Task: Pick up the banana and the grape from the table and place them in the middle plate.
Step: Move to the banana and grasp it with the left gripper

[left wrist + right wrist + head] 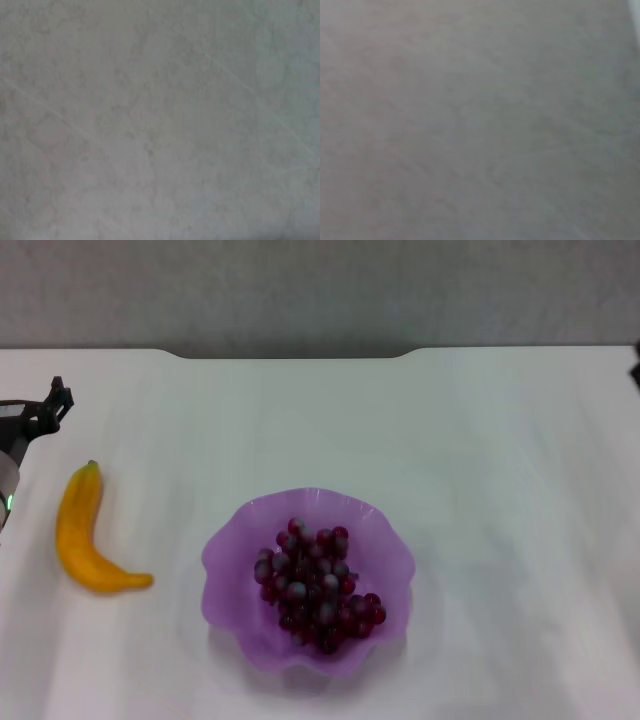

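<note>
On the white worktop (480,490), seen from the head view, the grape bunch (318,585) is already lying inside the middle plate (232,550), a translucent purple dish with a wavy rim, so that half of the task is judged done. Well to the plate's left, apart from it, the banana (82,540) rests flat on the worktop, its green stem tip turned toward the far edge and its other end curling toward the plate.

Beyond the banana's stem, at the left border of the head view, part of the left tool (40,412) is seen above the worktop, clear of the fruit; whether it is open or closed cannot be told, since only a dark piece of it shows. Of the right arm only a dark sliver is seen at the right border, and the right tool's state cannot be told either. Little but plain grey backdrop is shown in both wrist views.

The banana is judged light and fairly stiff, with a smooth skin that may slip under a pinch near either tapered end. A hold across the thick middle of the curve, with the fingers set square to its length, is judged safest; there the body is widest and its weight is balanced, so tipping is less likely when it is lifted. Room beside the grapes is left in the plate for it
</note>
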